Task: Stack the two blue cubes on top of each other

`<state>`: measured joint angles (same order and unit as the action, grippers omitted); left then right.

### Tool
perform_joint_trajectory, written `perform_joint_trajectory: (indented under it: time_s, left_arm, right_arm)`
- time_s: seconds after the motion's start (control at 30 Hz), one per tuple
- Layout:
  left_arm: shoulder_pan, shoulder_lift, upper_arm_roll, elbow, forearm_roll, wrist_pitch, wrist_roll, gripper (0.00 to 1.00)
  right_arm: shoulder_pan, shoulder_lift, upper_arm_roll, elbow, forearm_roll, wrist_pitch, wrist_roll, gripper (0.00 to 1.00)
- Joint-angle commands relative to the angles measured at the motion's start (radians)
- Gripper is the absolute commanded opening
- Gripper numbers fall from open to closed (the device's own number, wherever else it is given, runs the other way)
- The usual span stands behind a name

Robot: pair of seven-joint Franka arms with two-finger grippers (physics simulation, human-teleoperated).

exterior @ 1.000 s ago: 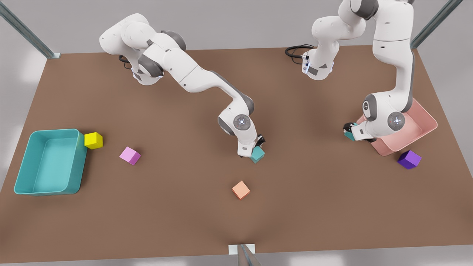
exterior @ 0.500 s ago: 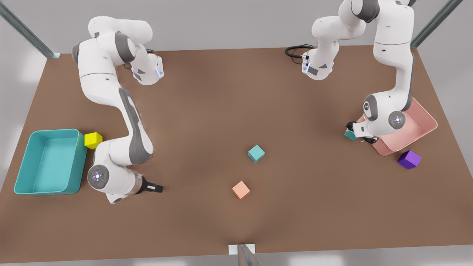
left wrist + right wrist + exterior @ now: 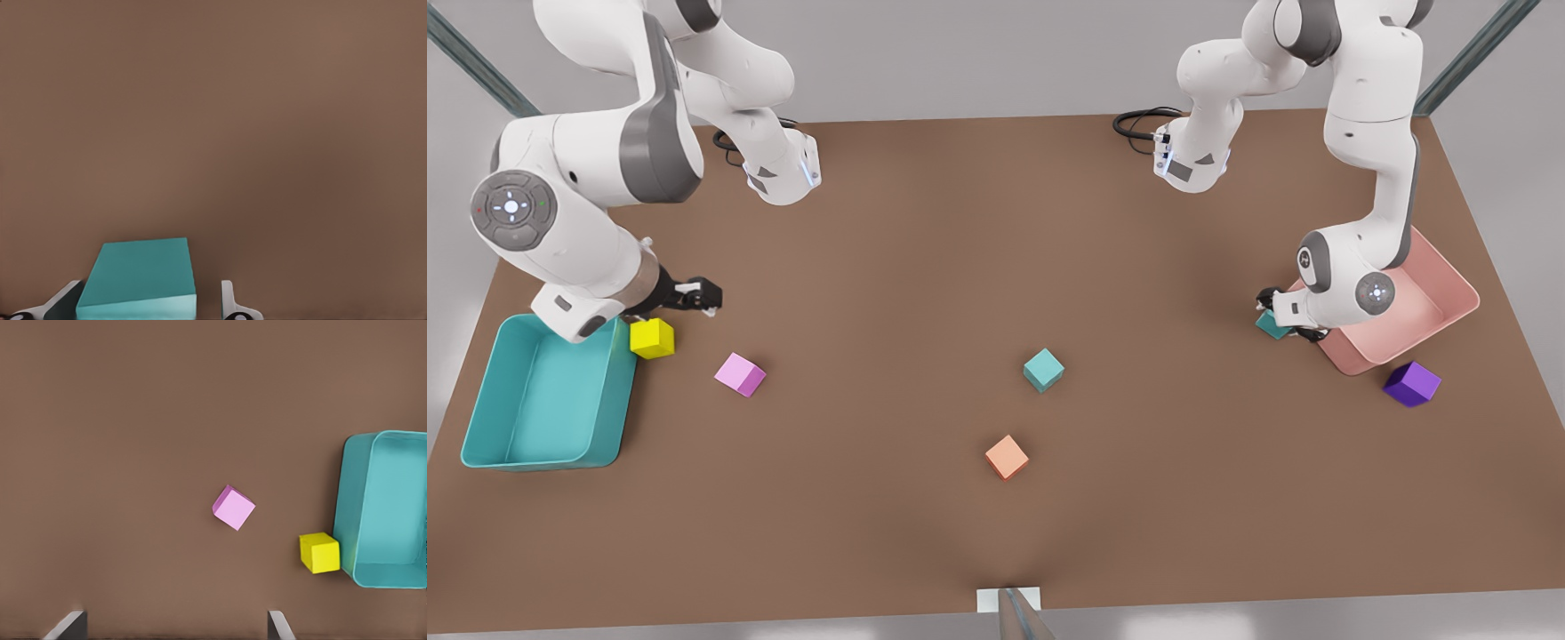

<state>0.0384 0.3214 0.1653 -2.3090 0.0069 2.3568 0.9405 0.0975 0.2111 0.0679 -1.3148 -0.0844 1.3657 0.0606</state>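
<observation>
One blue cube (image 3: 1043,370) rests alone on the brown table near the middle. The second blue cube (image 3: 1270,326) lies at the front view's right, beside the pink tray. My left gripper (image 3: 1272,313) is down around it. In the left wrist view this cube (image 3: 140,270) sits between the fingers of the left gripper (image 3: 147,297), one finger against it and a gap on the other side, so the gripper is open. My right gripper (image 3: 701,297) hangs open above the table at the front view's left, by the yellow cube, and its fingertips (image 3: 72,623) stand wide apart with nothing between them.
A teal tray (image 3: 621,391) (image 3: 347,513) stands at the front view's left with a yellow cube (image 3: 651,339) (image 3: 319,553) against it and a pink cube (image 3: 740,374) (image 3: 233,507) nearby. An orange cube (image 3: 1007,457) lies near the front. A pink tray (image 3: 1458,307) and a purple cube (image 3: 1411,384) are at the right.
My right gripper let go of the middle blue cube, swung away to the front view's left and rose near the yellow cube. The left gripper sank slightly over its cube.
</observation>
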Motion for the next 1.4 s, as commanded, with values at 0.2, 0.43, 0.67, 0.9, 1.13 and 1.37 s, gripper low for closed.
perform_joint_trajectory:
  time_s: [0.2, 0.43, 0.67, 0.9, 1.13, 1.37]
  left_arm:
    - [0.002, 0.027, 0.002, 0.000, 0.001, 0.002, 0.053, 1.00]
    - [0.002, 0.028, 0.003, 0.002, 0.001, 0.002, 0.053, 0.68]
    - [-0.276, -0.032, -0.007, 0.203, -0.045, -0.171, -0.736, 0.68]
    - [-0.393, 0.271, -0.348, 0.746, -0.105, -0.485, -1.589, 0.68]
    - [-0.405, 0.255, -0.443, 0.637, -0.107, -0.266, -1.686, 0.68]
    - [-0.402, 0.278, -0.443, 0.634, -0.105, -0.179, -1.695, 0.68]
  right_arm:
    - [-0.001, -0.001, -0.002, 0.002, -0.005, -0.043, -0.222, 1.00]
    - [-0.007, 0.039, -0.002, 0.014, 0.000, -0.040, -0.220, 1.00]
    - [-0.033, 0.042, -0.003, 0.016, -0.008, -0.031, -0.222, 1.00]
    - [-0.033, 0.042, -0.006, 0.014, -0.006, -0.031, -0.222, 1.00]
    - [-0.035, 0.044, -0.013, 0.014, -0.006, -0.030, -0.223, 1.00]
    - [-0.035, 0.045, -0.014, 0.012, -0.006, -0.030, -0.223, 1.00]
